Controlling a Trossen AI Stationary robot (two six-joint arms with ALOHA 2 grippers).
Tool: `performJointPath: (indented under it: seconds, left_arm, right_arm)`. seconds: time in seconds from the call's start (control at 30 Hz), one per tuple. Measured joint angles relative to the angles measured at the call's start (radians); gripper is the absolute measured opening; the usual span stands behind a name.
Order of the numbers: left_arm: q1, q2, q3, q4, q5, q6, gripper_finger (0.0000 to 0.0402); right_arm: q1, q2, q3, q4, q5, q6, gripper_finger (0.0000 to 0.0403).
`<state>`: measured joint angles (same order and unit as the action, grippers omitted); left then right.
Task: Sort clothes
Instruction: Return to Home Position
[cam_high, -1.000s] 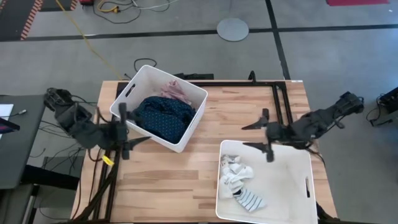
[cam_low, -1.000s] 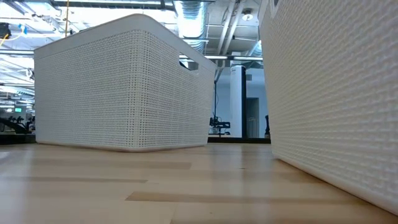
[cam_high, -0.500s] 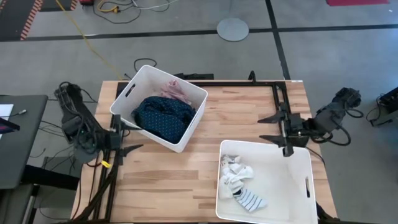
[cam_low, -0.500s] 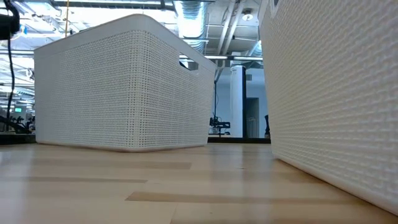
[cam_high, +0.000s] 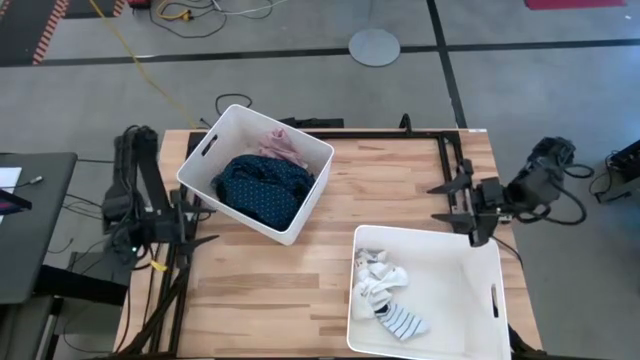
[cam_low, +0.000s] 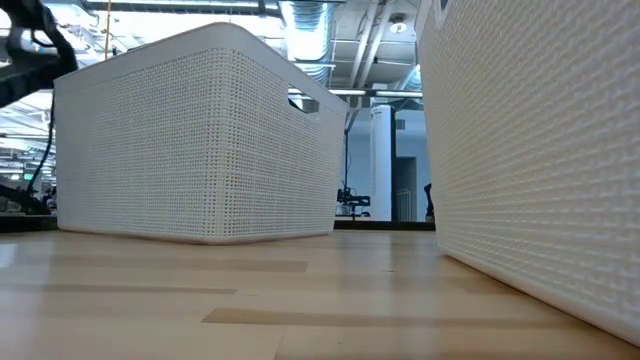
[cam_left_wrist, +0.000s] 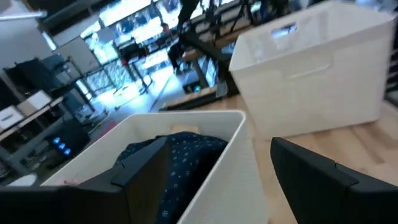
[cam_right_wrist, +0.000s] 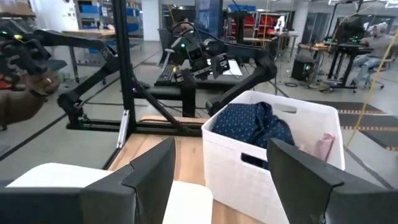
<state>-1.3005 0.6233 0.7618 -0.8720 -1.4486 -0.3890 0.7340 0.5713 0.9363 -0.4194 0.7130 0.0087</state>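
Left end effector (cam_high: 195, 222) and right end effector (cam_high: 452, 201)—both splayed—hover near table (cam_high: 380, 190) edges.

— What is seen close to the left gripper (cam_high: 203, 222)?
— A navy dotted garment (cam_high: 262, 188) is seen. It is crumpled in a heap in a white bin (cam_high: 300, 225) just beside that gripper. A pink garment (cam_high: 283, 148) is tucked in behind it, farther from the gripper, and is mostly hidden.
— And by the right gripper (cam_high: 440, 203)?
— Some white socks (cam_high: 378, 280) are piled in a second white bin (cam_high: 450, 300) near that gripper. A striped sock (cam_high: 402, 321) is laid flat at the edge of the pile, farther from the gripper.
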Motion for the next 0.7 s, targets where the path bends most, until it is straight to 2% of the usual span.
performJointPath:
  seconds: [0.13, 0.2, 0.3, 0.53, 0.63, 0.7]
  left_arm:
    - [-0.119, -0.001, -0.027, 0.024, -0.084, -0.031, 0.0274]
    - [-0.180, 0.015, -0.030, 0.024, -0.088, -0.038, 0.0274]
    - [-0.238, 0.038, -0.030, 0.029, -0.089, -0.048, 0.0274]
    - [-0.239, 0.097, -0.030, 0.033, -0.078, -0.127, 0.0274]
    - [-0.218, 0.133, -0.030, 0.034, -0.079, -0.182, 0.0274]
    - [-0.207, 0.158, -0.030, 0.033, -0.079, -0.211, 0.0274]
  right_arm:
    - [0.064, -0.016, -0.015, -0.038, 0.024, 0.019, 0.0270]
    - [0.105, -0.030, -0.029, -0.058, 0.033, 0.042, 0.0270]
    - [0.180, -0.055, -0.054, -0.090, 0.116, 0.072, 0.0270]
    - [0.354, -0.138, -0.147, -0.087, 0.453, 0.058, 0.0270]
    - [0.412, -0.157, -0.195, -0.095, 0.557, 0.082, 0.0270]
    - [0.450, -0.166, -0.224, -0.098, 0.584, 0.097, 0.0270]
